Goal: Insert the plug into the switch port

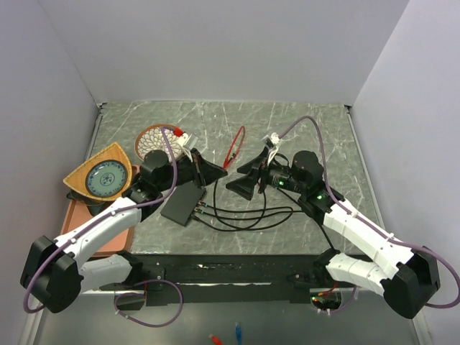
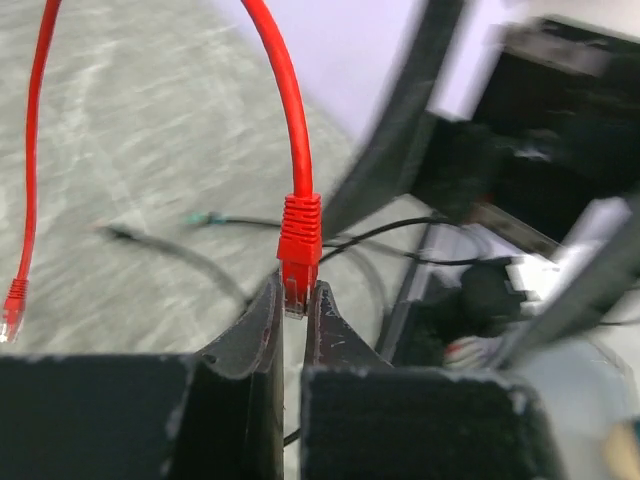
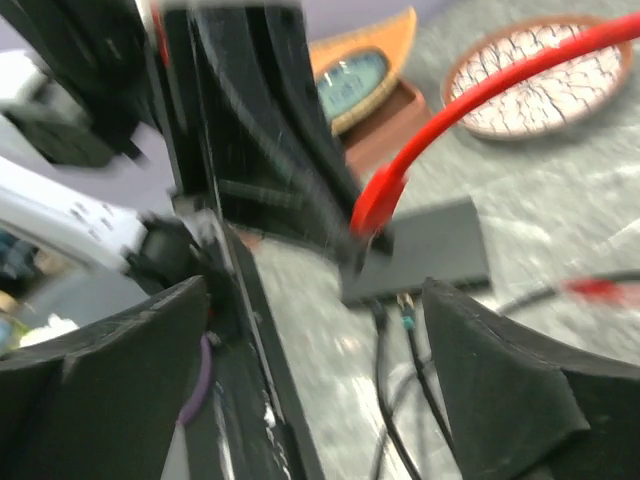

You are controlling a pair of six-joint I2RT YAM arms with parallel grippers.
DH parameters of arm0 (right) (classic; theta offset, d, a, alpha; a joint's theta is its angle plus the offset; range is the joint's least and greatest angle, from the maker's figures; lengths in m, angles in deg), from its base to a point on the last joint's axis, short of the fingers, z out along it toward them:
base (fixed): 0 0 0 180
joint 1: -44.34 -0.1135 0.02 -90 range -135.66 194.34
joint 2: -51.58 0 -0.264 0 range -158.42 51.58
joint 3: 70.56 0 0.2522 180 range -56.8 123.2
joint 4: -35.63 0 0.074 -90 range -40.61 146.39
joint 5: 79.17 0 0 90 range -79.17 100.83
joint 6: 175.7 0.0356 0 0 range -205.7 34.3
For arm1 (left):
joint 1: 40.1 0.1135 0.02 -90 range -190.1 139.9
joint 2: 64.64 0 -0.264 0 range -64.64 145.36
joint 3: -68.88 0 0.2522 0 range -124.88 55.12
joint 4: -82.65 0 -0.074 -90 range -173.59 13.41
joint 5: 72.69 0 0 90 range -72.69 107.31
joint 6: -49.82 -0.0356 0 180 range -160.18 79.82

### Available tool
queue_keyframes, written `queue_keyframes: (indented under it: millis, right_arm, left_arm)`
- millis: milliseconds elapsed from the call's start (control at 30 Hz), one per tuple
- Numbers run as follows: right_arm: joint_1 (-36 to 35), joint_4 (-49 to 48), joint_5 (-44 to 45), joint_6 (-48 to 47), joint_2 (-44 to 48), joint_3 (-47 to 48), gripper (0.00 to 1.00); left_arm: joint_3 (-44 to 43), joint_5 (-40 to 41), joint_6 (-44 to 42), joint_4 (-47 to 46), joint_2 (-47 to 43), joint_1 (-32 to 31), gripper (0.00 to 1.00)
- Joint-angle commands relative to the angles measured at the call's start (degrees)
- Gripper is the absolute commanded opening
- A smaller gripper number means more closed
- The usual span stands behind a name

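While my left arm stretches toward mid-scene, the left gripper (image 2: pixel 293 295) clamps the red moulded plug (image 2: pixel 299 235) upright; opposite, the right gripper (image 3: pixel 315 315) gapes wide. I see the flat matte-black rectangular switch (image 1: pixel 183 203) lying just near-left of them.

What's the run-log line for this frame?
left gripper: shut on red plug | right gripper: open, holding nothing | switch: lying flat, red plug not yet inserted
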Motion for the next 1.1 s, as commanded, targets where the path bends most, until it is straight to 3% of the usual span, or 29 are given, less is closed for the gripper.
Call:
queue_keyframes:
  millis: [0, 33, 133, 367, 533, 867, 1067]
  right_arm:
    - [-0.4, 15.0, -2.6, -15.8, 2.0, 7.0, 0.99]
    - [-0.4, 21.6, -3.3, -17.6, 1.3, 9.9, 0.99]
    - [-0.5, 27.8, -3.9, -23.0, 1.4, 13.9, 0.99]
    - [-0.4, 26.2, -3.3, -30.9, 3.7, 16.8, 0.99]
    - [-0.4, 30.4, -6.2, -34.3, -2.4, 22.1, 0.99]
    - [-0.4, 39.9, -8.9, -37.7, -12.6, 24.8, 0.99]
    - [-0.4, 41.3, -11.1, -38.3, -14.1, 24.0, 0.84]
  left_arm:
    - [-5.5, 8.4, -12.3, 17.3, -2.2, -0.1, 0.01]
    - [-6.2, 8.9, -13.2, 18.7, -2.2, -0.2, 0.01]
    - [-9.1, 10.4, -17.2, 25.6, -1.0, -1.2, 0.01]
    - [-13.4, 11.8, -22.6, 32.2, 2.1, -8.3, 0.01]
    - [-15.0, 12.9, -22.3, 32.1, 4.1, -12.8, 0.01]
    - [-14.9, 11.6, -22.5, 30.8, -0.7, -13.5, 0.01]
    - [-15.1, 10.5, -23.1, 31.5, -1.7, -13.5, 0.01]
